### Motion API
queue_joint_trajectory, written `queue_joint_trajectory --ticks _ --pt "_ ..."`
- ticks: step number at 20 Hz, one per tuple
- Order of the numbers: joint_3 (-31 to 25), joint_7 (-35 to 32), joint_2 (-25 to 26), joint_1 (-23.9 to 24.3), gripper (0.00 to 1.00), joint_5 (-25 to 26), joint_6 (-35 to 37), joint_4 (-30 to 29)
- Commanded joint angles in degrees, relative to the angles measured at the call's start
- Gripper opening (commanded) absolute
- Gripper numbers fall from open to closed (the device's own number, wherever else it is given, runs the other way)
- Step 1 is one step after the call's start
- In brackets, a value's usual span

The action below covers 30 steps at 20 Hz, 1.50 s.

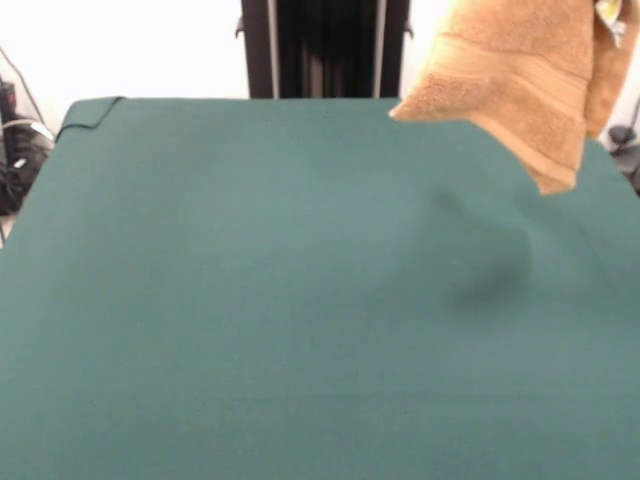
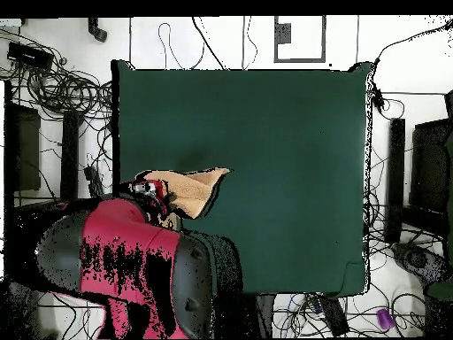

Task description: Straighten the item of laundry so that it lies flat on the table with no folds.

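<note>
While the orange-tan terry towel (image 1: 515,75) hangs bunched in the air over one side of the green table (image 1: 250,320), the step is carrying; next it needs lowering and spreading. The gripper (image 2: 152,190) is clamped on it. Cables (image 2: 62,88) ring the table, none obstructing.

1. Orange-tan terry-cloth towel (image 1: 510,75): looped pile, rough and matt; a flatter, smoother woven band crosses it near the lower edge.
2. Dark green cloth-covered table (image 1: 250,300): smooth, matt fabric drawn tight, with faint soft creases.
3. Red and black robot arm (image 2: 133,266): hard casing, seemingly plastic, with a slight sheen.
4. Black upright column (image 1: 325,48): hard, dark, faintly glossy.
</note>
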<state>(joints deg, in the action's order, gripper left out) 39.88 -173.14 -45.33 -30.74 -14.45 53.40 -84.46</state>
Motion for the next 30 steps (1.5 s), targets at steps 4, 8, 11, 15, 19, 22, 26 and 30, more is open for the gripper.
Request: queue_joint_trajectory --ticks 4,8,11,15,19,22,26,30 --pt "-6.9 0.2 -2.9 0.9 0.0 0.9 5.8 -5.7" --pt "-6.8 1.0 -4.3 1.3 0.0 1.5 10.1 -4.6" --pt "-7.4 2.6 -5.6 2.4 0.0 1.5 9.0 -6.6" --pt "-9.0 5.0 -6.2 4.0 0.0 1.9 -0.8 -13.0" --pt "-10.3 7.7 -7.4 5.5 0.0 3.2 -4.4 -15.2" --pt "-11.4 10.2 -8.7 6.6 0.0 4.2 -6.2 -16.3" --pt "-12.6 13.8 -11.5 9.2 0.0 5.9 -6.5 -18.5" --pt "-14.2 16.7 -14.5 12.2 0.0 8.5 -5.9 -20.1"
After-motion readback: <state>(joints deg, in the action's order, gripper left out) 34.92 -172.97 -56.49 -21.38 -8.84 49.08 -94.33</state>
